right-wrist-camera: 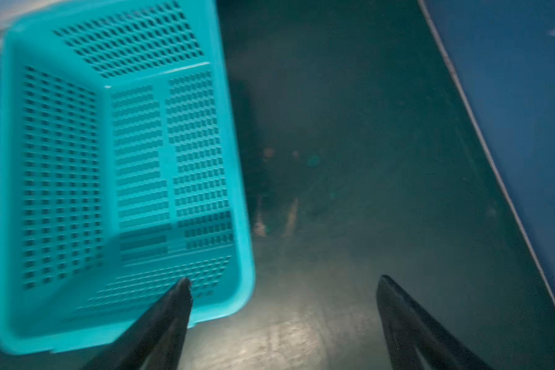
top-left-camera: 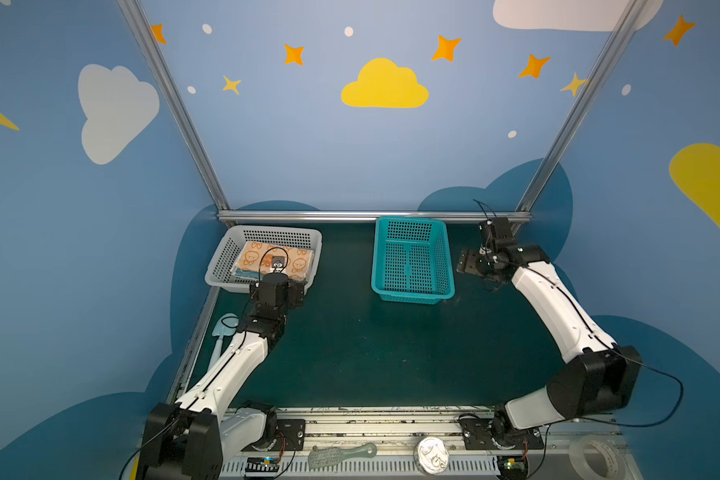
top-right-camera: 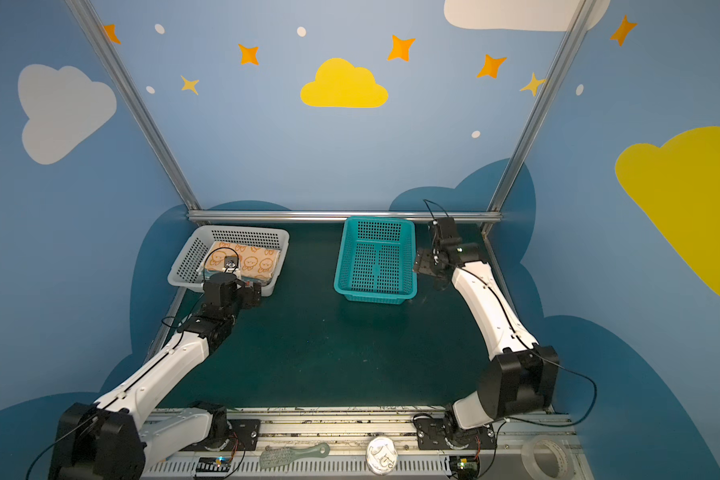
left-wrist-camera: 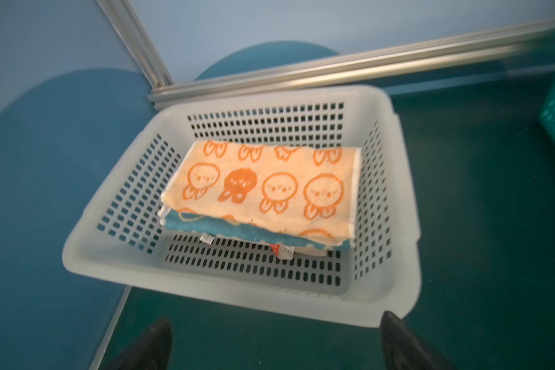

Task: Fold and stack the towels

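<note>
Green tabletop (top-left-camera: 350, 353) carries two baskets: a teal basket (top-left-camera: 412, 296) and a white basket (left-wrist-camera: 237, 298) holding three folded towels (left-wrist-camera: 263, 189), orange rabbit-print atop blue atop cream. My left claw (left-wrist-camera: 274, 320) and right claw (right-wrist-camera: 285, 280) both gape, empty.

The left arm (top-left-camera: 229, 370) is stretched from the front edge of the worktop (top-left-camera: 371, 353) toward its rear left corner, with the wrist bent downward. The left gripper (left-wrist-camera: 274, 320) is held with jaws spread wide, nothing between them. The right arm (top-left-camera: 558, 307) is extended along the right edge; the right gripper (right-wrist-camera: 284, 280) is turned inward, jaws parted and empty.
</note>
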Controlling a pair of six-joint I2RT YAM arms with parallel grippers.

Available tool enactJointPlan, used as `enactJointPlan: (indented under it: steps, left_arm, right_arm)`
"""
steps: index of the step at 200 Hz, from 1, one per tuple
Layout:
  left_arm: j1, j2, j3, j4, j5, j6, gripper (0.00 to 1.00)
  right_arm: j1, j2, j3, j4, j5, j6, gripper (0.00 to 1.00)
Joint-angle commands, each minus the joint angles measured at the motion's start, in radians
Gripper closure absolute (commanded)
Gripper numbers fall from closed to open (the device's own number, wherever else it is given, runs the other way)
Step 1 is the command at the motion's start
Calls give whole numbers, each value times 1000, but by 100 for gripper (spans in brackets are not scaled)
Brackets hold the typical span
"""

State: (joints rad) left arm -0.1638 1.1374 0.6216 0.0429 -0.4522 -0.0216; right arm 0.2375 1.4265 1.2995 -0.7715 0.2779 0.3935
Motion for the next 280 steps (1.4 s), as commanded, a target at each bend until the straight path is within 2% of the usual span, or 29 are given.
enactJointPlan:
  steps: [1, 25, 37, 52, 75, 85, 95, 106, 114, 121, 128, 135, 142, 150, 158, 167, 171, 175, 180, 190, 207, 219, 226, 243, 261, 280]
  left_arm:
    - [39, 60, -26, 101, 8, -58, 0]
    - [72, 128, -73, 223, 49, -79, 0]
    - [108, 163, -103, 302, 106, -101, 0]
    - [166, 213, -125, 406, 243, -98, 0]
    - [215, 291, -89, 402, 358, -73, 0]
    - [232, 309, -86, 428, 393, -85, 0]
    - [239, 316, -101, 469, 423, -60, 0]
    - [246, 340, -148, 589, 440, -75, 0]
    - [248, 348, -159, 620, 489, -59, 0]
    - [244, 352, -162, 605, 561, 5, 0]
    - [233, 380, -194, 692, 582, 31, 0]
    - [232, 424, -245, 857, 606, 20, 0]
    - [235, 449, -260, 927, 600, 7, 0]
    - [241, 420, -236, 828, 586, -5, 0]
    - [241, 382, -198, 691, 575, 15, 0]
    - [233, 397, -208, 741, 555, 5, 0]
    - [234, 407, -216, 771, 554, -10, 0]
    - [234, 413, -223, 791, 558, -2, 0]
    - [233, 415, -225, 796, 560, 1, 0]
    - [233, 407, -212, 759, 559, 0, 0]
    - [228, 399, -207, 738, 548, 9, 0]
    - [228, 394, -207, 733, 549, 12, 0]
    - [227, 396, -207, 736, 549, 12, 0]
    - [218, 396, -209, 735, 531, 17, 0]
    - [215, 395, -207, 735, 526, 19, 0]
    - [215, 396, -207, 734, 526, 18, 0]
  right_arm:
    - [-7, -162, -294, 343, 204, -75, 11]
    - [-15, -302, -684, 852, 268, -205, 11]
    - [-18, -320, -801, 1029, 269, -260, 10]
    - [-30, -289, -817, 1001, 251, -268, 9]
    - [-52, -158, -728, 851, 298, -165, 9]
    - [-55, -117, -735, 922, 273, -236, 9]
    - [-56, -114, -724, 921, 264, -205, 9]
    - [-65, -125, -764, 1030, 218, -230, 9]
    - [-76, -131, -789, 1089, 180, -254, 9]
    - [-88, -129, -802, 1134, 156, -262, 9]
    - [-103, -126, -823, 1186, 123, -267, 9]
    - [-124, -116, -851, 1246, 83, -272, 9]
    - [-148, -98, -877, 1299, 57, -257, 9]
    - [-168, -82, -895, 1359, 14, -290, 9]
    - [-176, -81, -887, 1336, -27, -280, 9]
    - [-190, -63, -872, 1299, -73, -246, 9]
    - [-195, -29, -881, 1361, -75, -247, 9]
    - [-200, 8, -900, 1457, -82, -304, 8]
    - [-197, 44, -915, 1547, -83, -292, 8]
    - [-191, 91, -917, 1624, -109, -334, 8]
    - [-181, 74, -902, 1565, -83, -325, 8]
    - [-179, 26, -834, 1338, -83, -306, 8]
    - [-182, 10, -773, 1181, -73, -248, 8]
    - [-178, 22, -825, 1318, -96, -335, 8]
    - [-179, 11, -789, 1223, -73, -261, 8]
    - [-180, 16, -784, 1222, -80, -260, 8]
